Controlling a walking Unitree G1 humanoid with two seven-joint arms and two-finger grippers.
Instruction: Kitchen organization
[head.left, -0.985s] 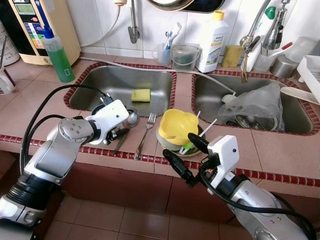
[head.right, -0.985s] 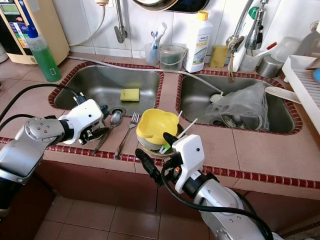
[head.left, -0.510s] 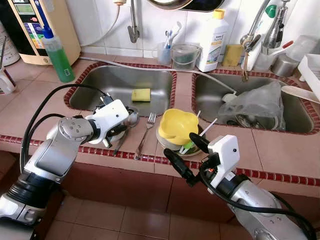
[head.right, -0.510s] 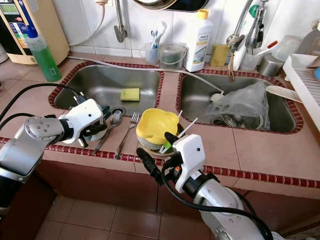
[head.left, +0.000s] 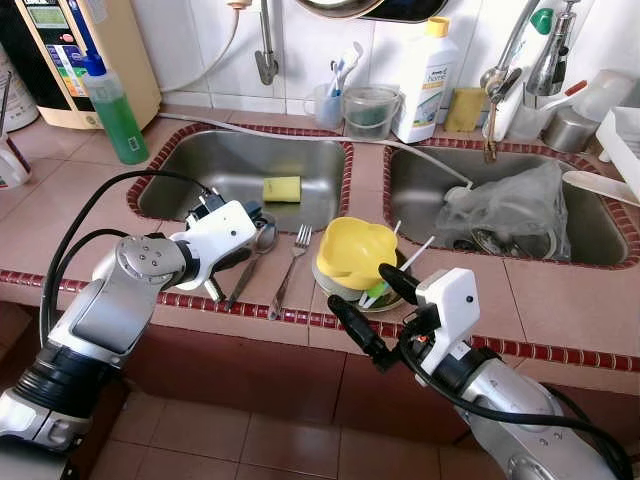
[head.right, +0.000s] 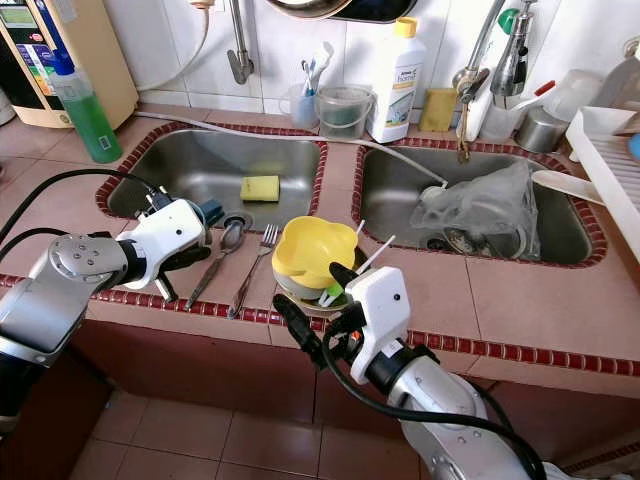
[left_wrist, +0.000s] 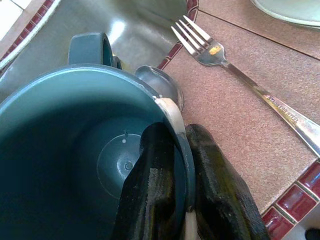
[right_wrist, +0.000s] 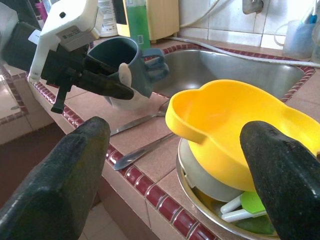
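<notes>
My left gripper (head.left: 232, 256) is shut on the rim of a teal mug (left_wrist: 60, 150), one finger (left_wrist: 157, 190) inside and one outside. It holds the mug (right_wrist: 127, 62) tilted, just above the counter by the left sink's front edge. A spoon (head.left: 250, 262) and a fork (head.left: 290, 262) lie on the counter beside it. A yellow bowl (head.left: 355, 250) sits right side up on a stack of grey dishes with green and white utensils. My right gripper (head.left: 372, 305) is open at the counter's front edge, just in front of that stack.
A yellow sponge (head.left: 282, 189) lies in the left sink (head.left: 200, 170). A clear plastic bag (head.left: 505, 210) covers dishes in the right sink. A green soap bottle (head.left: 118, 110), a white detergent bottle (head.left: 424, 85) and cups stand along the back wall.
My left gripper has kept hold of the teal mug. The right arm has stayed still.
</notes>
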